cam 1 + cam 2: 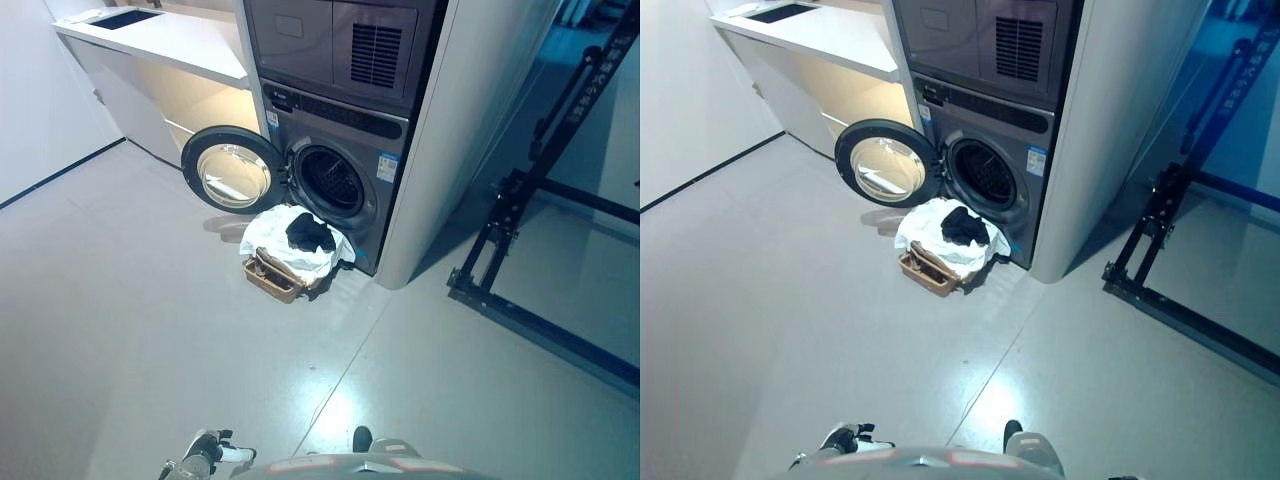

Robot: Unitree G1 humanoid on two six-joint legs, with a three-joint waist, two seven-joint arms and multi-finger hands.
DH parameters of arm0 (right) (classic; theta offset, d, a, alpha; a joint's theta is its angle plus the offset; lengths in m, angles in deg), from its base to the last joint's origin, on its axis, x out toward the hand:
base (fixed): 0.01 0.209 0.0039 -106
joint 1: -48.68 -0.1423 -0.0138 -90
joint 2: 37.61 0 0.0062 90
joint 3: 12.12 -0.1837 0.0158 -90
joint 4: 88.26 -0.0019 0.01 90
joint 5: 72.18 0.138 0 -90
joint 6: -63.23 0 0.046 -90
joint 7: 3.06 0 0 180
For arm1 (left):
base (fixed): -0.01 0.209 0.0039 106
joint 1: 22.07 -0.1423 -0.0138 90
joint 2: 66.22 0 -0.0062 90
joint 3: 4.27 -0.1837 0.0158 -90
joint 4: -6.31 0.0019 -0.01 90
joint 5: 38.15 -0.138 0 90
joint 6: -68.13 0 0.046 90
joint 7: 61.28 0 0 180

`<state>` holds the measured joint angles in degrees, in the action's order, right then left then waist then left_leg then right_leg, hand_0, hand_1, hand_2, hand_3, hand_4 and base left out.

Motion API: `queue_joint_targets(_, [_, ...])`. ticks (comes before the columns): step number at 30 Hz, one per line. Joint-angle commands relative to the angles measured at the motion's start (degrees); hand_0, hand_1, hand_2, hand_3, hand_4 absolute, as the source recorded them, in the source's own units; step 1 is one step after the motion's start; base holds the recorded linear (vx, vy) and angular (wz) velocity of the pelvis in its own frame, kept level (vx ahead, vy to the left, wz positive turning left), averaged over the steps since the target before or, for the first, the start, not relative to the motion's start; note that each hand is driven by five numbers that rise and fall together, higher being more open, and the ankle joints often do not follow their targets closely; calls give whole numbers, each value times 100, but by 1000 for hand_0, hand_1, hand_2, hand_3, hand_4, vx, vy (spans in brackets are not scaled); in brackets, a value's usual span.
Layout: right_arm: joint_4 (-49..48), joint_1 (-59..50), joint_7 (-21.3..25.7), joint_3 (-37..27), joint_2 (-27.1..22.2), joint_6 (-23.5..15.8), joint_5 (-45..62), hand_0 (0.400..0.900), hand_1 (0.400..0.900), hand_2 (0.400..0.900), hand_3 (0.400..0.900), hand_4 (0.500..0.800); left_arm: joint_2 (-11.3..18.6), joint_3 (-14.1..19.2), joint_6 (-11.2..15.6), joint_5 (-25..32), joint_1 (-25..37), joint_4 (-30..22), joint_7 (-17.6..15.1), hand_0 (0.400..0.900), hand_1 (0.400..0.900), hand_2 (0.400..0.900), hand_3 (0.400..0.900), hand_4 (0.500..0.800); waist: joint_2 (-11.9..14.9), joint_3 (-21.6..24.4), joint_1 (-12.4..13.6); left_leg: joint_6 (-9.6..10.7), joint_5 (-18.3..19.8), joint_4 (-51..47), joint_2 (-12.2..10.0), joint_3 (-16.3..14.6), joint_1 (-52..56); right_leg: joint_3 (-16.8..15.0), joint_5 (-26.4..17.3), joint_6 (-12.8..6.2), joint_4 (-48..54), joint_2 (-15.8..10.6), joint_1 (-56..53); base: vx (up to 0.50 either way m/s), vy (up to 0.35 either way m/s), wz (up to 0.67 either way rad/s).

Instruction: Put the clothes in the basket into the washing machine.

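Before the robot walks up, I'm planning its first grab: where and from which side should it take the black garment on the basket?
Pinch the black garment at its bunched middle, coming from above on the open-floor side. It lies loose on top of the white cloth heaped over the basket, so nothing covers it. The washing machine stands close behind, which probably blocks that side.
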<state>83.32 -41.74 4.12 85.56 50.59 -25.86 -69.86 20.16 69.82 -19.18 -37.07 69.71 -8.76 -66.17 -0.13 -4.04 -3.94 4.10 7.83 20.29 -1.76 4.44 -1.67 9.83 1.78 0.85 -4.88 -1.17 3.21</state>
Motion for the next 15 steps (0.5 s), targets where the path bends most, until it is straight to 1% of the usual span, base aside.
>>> queue_joint_targets(1, [1, -358, 206, 220, -252, -112, 193, 900, 900, 900, 900, 800, 104, 27, 131, 238, 238, -479, -162, 900, 900, 900, 900, 800, 153, -359, 317, -100, -1240, 1402, 264, -192, 107, -296, -450, -239, -393, 35, 235, 210, -248, -17])
queue_joint_targets(2, [-14, -371, 233, 239, -264, -103, 193, 900, 900, 900, 900, 800, 106, 13, 130, 265, 233, -505, -169, 900, 900, 900, 900, 800, 245, -421, 428, -163, -1137, 1498, 409, -213, -353, -346, -386, -203, -357, -16, 104, 264, -185, -34])
queue_joint_targets(3, [-26, -383, 246, 253, -278, -106, 196, 900, 900, 900, 900, 800, 95, 9, 137, 287, 197, -500, -175, 900, 900, 900, 900, 800, 219, -479, 550, -242, -934, 1500, 488, -269, -803, -408, -311, -198, -349, 70, -45, 288, -158, -44])
queue_joint_targets(4, [-31, -410, 268, 278, -273, -114, 198, 900, 900, 900, 900, 800, 109, 19, 140, 308, 156, -486, -178, 900, 900, 900, 900, 800, 273, -478, 617, -287, -966, 1318, 508, -317, -1115, -448, -267, -211, -315, 59, -140, 319, -111, -46])
queue_joint_targets(5, [-30, -419, 273, 299, -268, -119, 199, 900, 900, 900, 900, 800, 112, 18, 135, 307, 122, -452, -178, 900, 900, 900, 900, 800, 258, -477, 681, -289, -977, 1036, 423, -358, -1291, -494, -199, -221, -297, 100, -230, 208, -64, -29])
queue_joint_targets(6, [-29, -416, 273, 299, -268, -119, 200, 900, 900, 900, 900, 800, 112, 17, 135, 307, 119, -452, -178, 900, 900, 900, 900, 800, 254, -490, 695, -291, -954, 1048, 415, -370, -1271, -507, -186, -223, -303, 105, -247, 241, -34, -31])
queue_joint_targets(7, [-20, -426, 279, 334, -259, -122, 193, 900, 900, 900, 900, 800, 118, 29, 133, 300, 87, -400, -190, 900, 900, 900, 900, 800, 244, -484, 756, -277, -1020, 617, 321, -434, -1381, -567, -129, -233, -250, 147, -391, 294, -22, -33])
queue_joint_targets(8, [-13, -439, 299, 348, -261, -145, 196, 900, 900, 900, 900, 800, 125, 55, 134, 294, 49, -324, -213, 900, 900, 900, 900, 800, 174, -477, 828, -210, -1288, -261, 183, -506, -1435, -631, -58, -257, -170, 262, -581, 466, -31, -50])
queue_joint_targets(9, [-8, -443, 300, 363, -255, -151, 197, 900, 900, 900, 900, 800, 129, 79, 121, 288, 24, -280, -224, 900, 900, 900, 900, 800, 100, -465, 908, -148, -1576, -950, 120, -492, -1388, -727, 1, -280, -86, 368, -782, 487, -9, -53])
queue_joint_targets(10, [-12, -431, 313, 373, -249, -167, 195, 900, 900, 900, 900, 800, 130, 80, 121, 270, -1, -258, -230, 900, 900, 900, 900, 800, 55, -449, 963, -133, -1715, -1510, 92, -457, -1386, -826, 63, -302, -30, 417, -930, 497, -5, -65])
queue_joint_targets(11, [-3, -411, 320, 389, -238, -186, 177, 900, 900, 900, 900, 800, 127, 112, 123, 236, -33, -192, -236, 900, 900, 900, 900, 800, 31, -415, 1042, -127, -1812, -2031, 139, -378, -1470, -958, 147, -309, -2, 471, -1082, 485, 2, -68])
queue_joint_targets(12, [20, -413, 324, 415, -231, -184, 156, 900, 900, 900, 900, 800, 127, 128, 116, 221, -59, -148, -232, 900, 900, 900, 900, 800, 14, -381, 1084, -99, -1880, -2366, 148, -302, -1494, -1065, 235, -313, 22, 493, -1225, 491, 5, -73])
queue_joint_targets(13, [32, -414, 318, 425, -228, -181, 138, 900, 900, 900, 900, 800, 123, 163, 112, 203, -82, -104, -231, 900, 900, 900, 900, 800, -4, -330, 1112, -66, -1913, -2463, 154, -292, -1536, -1179, 316, -317, 21, 502, -1376, 503, 29, -63])
queue_joint_targets(14, [42, -403, 308, 430, -217, -176, 121, 900, 900, 900, 900, 800, 123, 183, 108, 167, -127, -67, -229, 900, 900, 900, 900, 800, -19, -281, 1125, -53, -1969, -2477, 156, -367, -1545, -1279, 402, -328, -5, 494, -1528, 483, 58, -67])
queue_joint_targets(15, [47, -389, 289, 454, -191, -177, 91, 900, 900, 900, 900, 800, 130, 226, 99, 161, -160, -35, -223, 900, 900, 900, 900, 800, -31, -211, 1161, -66, -2044, -2467, 154, -352, -1475, -1364, 462, -346, -48, 475, -1608, 658, 118, -99])
